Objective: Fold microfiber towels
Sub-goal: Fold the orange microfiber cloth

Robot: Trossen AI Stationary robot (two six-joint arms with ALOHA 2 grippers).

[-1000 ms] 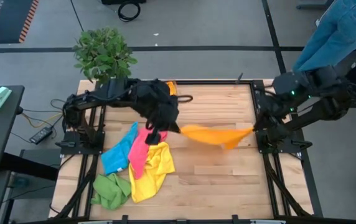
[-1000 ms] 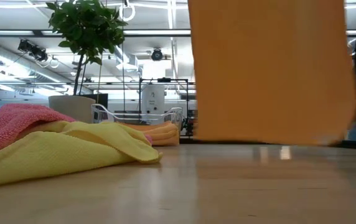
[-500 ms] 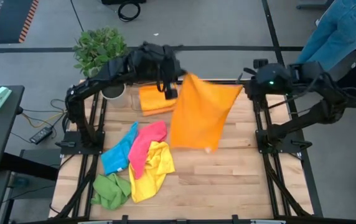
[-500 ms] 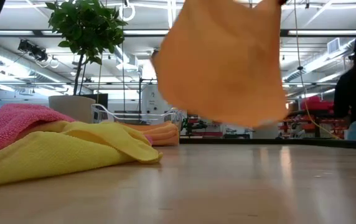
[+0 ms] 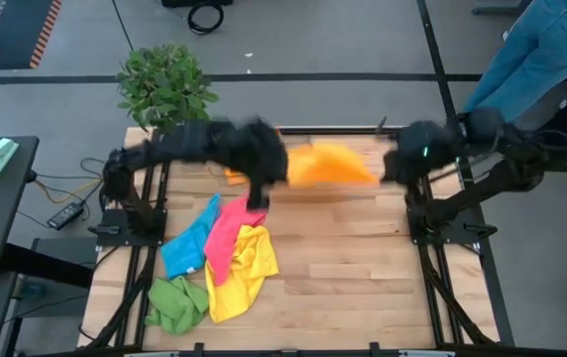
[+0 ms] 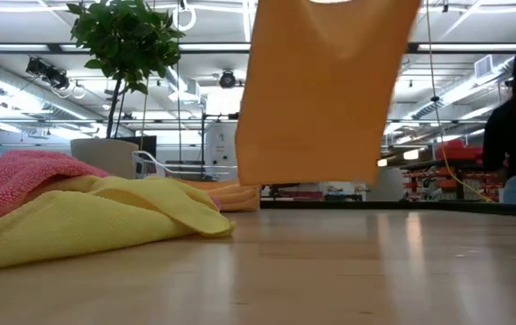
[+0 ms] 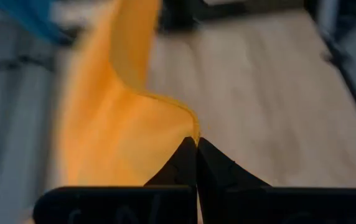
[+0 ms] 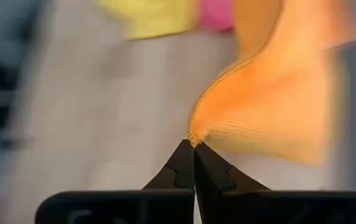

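Two tools hold one orange towel point(image 5: 331, 164) up in the air over the far half of the tabletop point(image 5: 353, 268). The left tool point(image 5: 269, 174) is clenched on one top corner of it, and the right tool point(image 5: 391, 169) is clenched on the other top corner. In each wrist view the two dark fingers meet at a point with the orange hem pinched between them: left fingers point(image 7: 181, 165), right fingers point(image 8: 179, 167). From table height the towel point(image 6: 326, 90) hangs as a flat sheet, its lower edge well clear of the wood.

Four loose towels lie in a heap on the left side of the tabletop: one blue point(image 5: 186, 243), one pink point(image 5: 229, 230), one yellow point(image 5: 242, 273) and one green point(image 5: 176, 302). The pink overlaps the blue and the yellow; the green lies nearest the front edge, touching the yellow. In the low view the pink point(image 6: 19, 176) rests on the yellow point(image 6: 96, 221).

One more orange cloth point(image 6: 231, 194), folded, lies far back on the tabletop in a clear tray point(image 6: 195, 167).

One potted plant point(image 5: 165, 84) stands at the far left corner. One person in jeans point(image 5: 531, 45) stands beyond the far right corner.
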